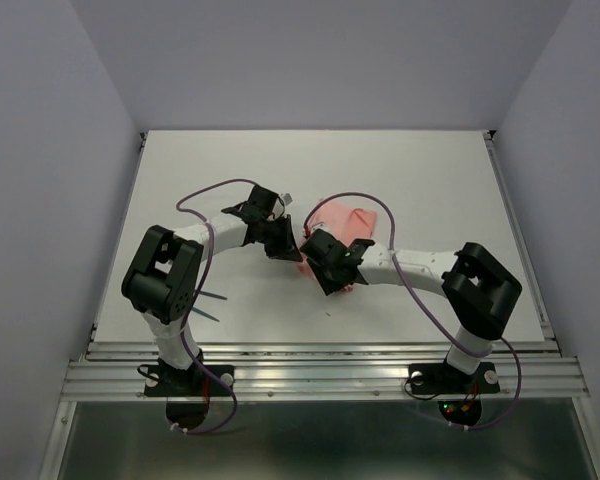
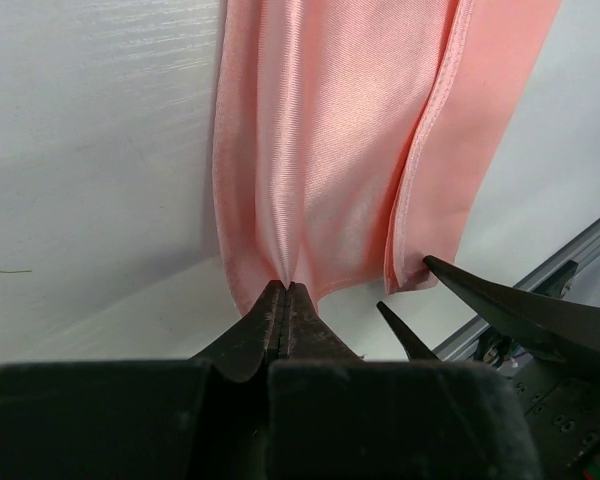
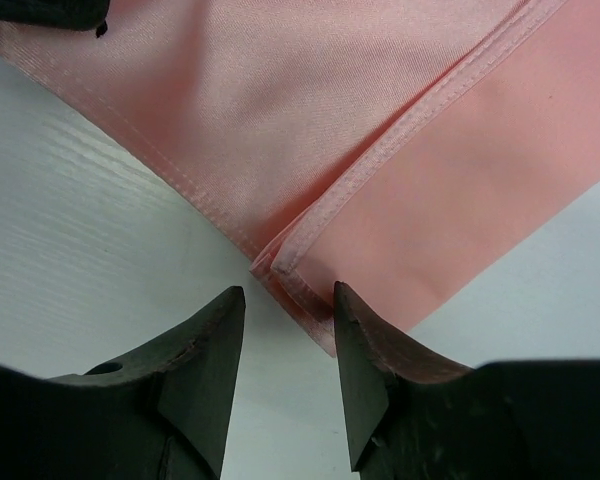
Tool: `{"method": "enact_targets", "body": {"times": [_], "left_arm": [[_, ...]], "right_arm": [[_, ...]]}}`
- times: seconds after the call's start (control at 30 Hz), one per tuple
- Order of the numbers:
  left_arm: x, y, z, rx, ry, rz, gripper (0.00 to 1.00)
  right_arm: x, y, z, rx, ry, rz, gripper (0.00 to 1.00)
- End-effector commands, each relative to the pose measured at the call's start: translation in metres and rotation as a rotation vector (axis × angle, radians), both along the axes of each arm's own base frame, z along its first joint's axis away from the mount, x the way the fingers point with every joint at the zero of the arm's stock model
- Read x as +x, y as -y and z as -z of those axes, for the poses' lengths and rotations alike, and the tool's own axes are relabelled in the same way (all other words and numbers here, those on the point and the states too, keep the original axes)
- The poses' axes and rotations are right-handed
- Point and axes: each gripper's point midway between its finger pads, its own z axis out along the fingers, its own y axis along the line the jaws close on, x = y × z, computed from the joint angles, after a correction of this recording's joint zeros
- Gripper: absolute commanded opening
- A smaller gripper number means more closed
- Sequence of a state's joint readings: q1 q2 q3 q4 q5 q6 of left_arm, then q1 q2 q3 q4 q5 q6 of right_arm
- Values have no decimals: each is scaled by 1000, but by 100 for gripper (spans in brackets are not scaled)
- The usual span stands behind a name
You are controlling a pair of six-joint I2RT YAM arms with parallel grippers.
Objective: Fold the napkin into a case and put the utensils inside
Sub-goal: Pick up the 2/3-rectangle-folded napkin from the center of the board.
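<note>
napkin [image 2: 330, 150] lies mid-desk [image 1: 410, 170], partly folded: we see doubled layers and a stitched hem crossing a lower ply, but no finished pouch yet. left tool [image 2: 283, 290] is clenched on a pinch of the cloth's edge, which puckers into it. right tool [image 3: 288, 300] is released, jaws apart, straddling a hemmed corner without clamping it. cloth is salmon-pink, satiny, finely woven, softly creased. utensils [image 1: 214, 306], thin teal plastic, lie near left, well apart from the cloth. we judge more folding and all loading remain.
</note>
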State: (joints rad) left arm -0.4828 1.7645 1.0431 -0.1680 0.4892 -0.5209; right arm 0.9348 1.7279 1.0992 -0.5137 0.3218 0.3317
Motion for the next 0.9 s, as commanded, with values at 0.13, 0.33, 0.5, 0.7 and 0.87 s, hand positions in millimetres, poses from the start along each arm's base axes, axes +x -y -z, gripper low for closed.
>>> {"method": "enact_targets", "body": {"times": [0.13,0.33,0.5,0.7,0.87], "left_arm": [[0,4,-2,-14,12,18,0],[-1,4,-1,-14,9,21,0],[-3,4,2,-17,4,22,0],[-5,5,3,-21,-2,28,0],[-6,4,4,-19,-2,28,0]], "right_arm": [[15,1,-11,-50,81,30,42],[20,4,-15,-48,111,83,25],[20,3,-17,-36,116,93,7],[21,-6,-20,2,110,88,1],[24,-13,-23,23,112,88,1]]}}
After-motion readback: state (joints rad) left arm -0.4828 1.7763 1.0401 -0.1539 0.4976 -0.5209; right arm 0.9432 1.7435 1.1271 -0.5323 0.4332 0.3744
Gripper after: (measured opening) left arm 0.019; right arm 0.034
